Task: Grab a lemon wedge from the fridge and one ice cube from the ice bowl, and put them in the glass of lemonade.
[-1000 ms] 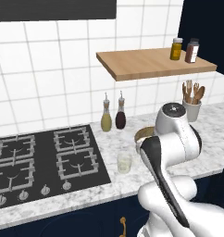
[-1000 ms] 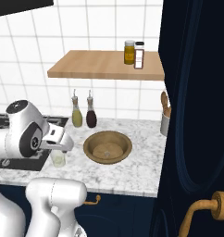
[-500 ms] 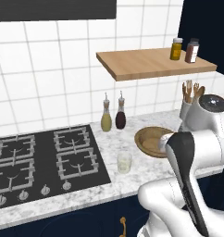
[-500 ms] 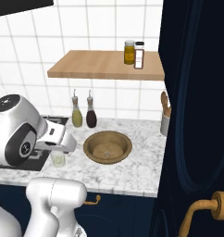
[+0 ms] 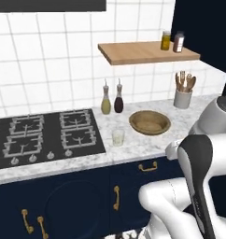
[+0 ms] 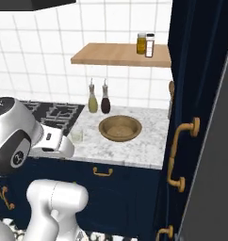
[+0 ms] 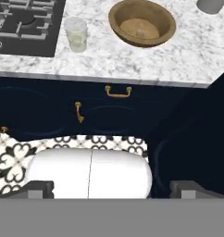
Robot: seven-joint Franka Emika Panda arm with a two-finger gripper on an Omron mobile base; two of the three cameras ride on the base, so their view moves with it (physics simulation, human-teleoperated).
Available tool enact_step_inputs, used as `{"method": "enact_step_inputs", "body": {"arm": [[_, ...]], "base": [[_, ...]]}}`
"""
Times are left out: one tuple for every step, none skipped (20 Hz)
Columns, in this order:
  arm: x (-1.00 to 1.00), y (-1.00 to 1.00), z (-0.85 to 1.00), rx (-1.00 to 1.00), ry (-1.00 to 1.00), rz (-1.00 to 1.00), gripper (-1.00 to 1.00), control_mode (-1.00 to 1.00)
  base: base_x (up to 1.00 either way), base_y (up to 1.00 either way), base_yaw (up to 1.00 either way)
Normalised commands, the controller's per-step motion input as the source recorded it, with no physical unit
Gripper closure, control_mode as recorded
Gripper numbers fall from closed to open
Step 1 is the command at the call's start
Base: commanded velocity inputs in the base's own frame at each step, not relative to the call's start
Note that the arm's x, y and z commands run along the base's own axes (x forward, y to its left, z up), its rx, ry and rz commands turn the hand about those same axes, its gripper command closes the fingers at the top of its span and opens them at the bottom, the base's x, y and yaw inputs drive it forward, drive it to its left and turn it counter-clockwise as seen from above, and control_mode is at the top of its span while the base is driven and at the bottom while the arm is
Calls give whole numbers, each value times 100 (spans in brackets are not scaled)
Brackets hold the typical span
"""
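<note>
The glass of lemonade (image 5: 117,137) (image 6: 77,135) (image 7: 76,33), a small clear tumbler, stands on the marble counter beside the stove. To its right sits the brown ice bowl (image 5: 150,122) (image 6: 119,128) (image 7: 141,22), with a small pale cube lying in it. My gripper (image 7: 113,190) hangs well back from the counter, over the patterned floor, open and empty; its fingertips (image 7: 40,189) stand far apart. The grey fridge (image 6: 212,179) shows as a strip at the far right. The lemon wedge is out of view.
A black gas stove (image 5: 40,135) takes the counter's left. Two slim bottles (image 5: 112,98) stand at the back wall, a grey utensil cup (image 5: 182,98) to the right. A wooden shelf (image 5: 143,51) carries jars. A tall navy cabinet (image 6: 191,94) with gold handles rises beside the fridge.
Both base views have shifted: the camera has backed away from the counter, so the navy cabinet fronts below it now show. The arm has swung toward the right. The gripper has stayed open.
</note>
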Motion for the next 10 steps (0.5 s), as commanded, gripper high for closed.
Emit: {"method": "enact_step_inputs", "body": {"arm": [[0,0,0,0,0,0,-100,100],[0,0,0,0,0,0,-100,100],[0,0,0,0,0,0,-100,100],[0,0,0,0,0,0,-100,100],[0,0,0,0,0,0,-100,100],[0,0,0,0,0,0,-100,100],[0,0,0,0,0,0,-100,100],[0,0,0,0,0,0,-100,100],[0,0,0,0,0,0,-100,100],[0,0,0,0,0,0,-100,100]], "base": [[-100,0,-1],[-100,0,-26],[-100,0,-38],[-94,0,-49],[-77,0,-57],[-62,6,-62],[-53,13,-67],[-48,19,-70],[-52,19,-71],[-58,16,-71]]}}
